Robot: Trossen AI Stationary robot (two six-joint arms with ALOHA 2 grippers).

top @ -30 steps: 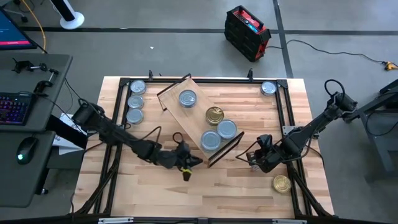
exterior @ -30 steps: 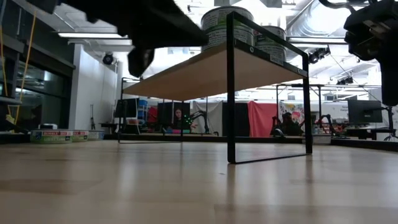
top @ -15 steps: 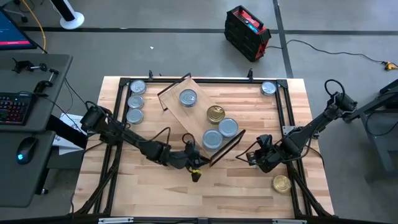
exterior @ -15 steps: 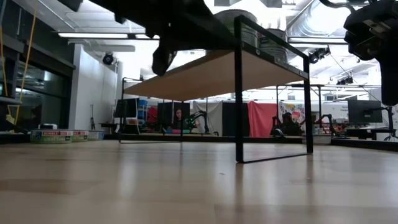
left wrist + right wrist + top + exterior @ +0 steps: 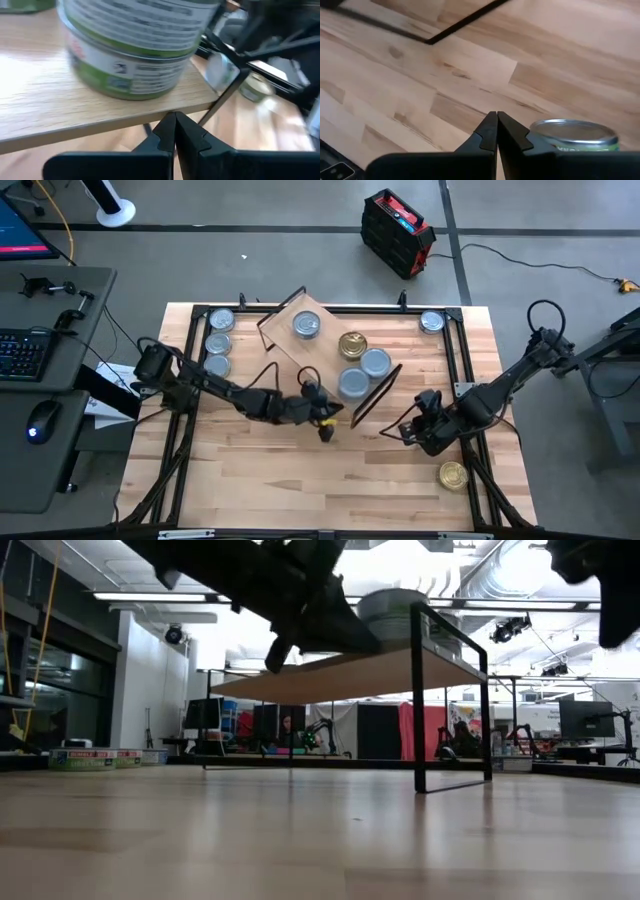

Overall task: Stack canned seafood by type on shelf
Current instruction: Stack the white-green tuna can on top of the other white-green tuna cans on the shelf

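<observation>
- While the left claw (image 5: 325,425) presses, fingers together and empty, against the shelf's (image 5: 312,352) near edge, push low and slowly so the tins (image 5: 352,383) on the shelf don't slide.
- Left arm reaches flat across the counter (image 5: 250,480).
- Right claw (image 5: 412,432), pinched together and empty, waits beyond the shelf's right leg, near a gold-topped tin (image 5: 453,475).

Red toolbox (image 5: 398,233), keyboard (image 5: 22,340), mouse (image 5: 37,427)
</observation>
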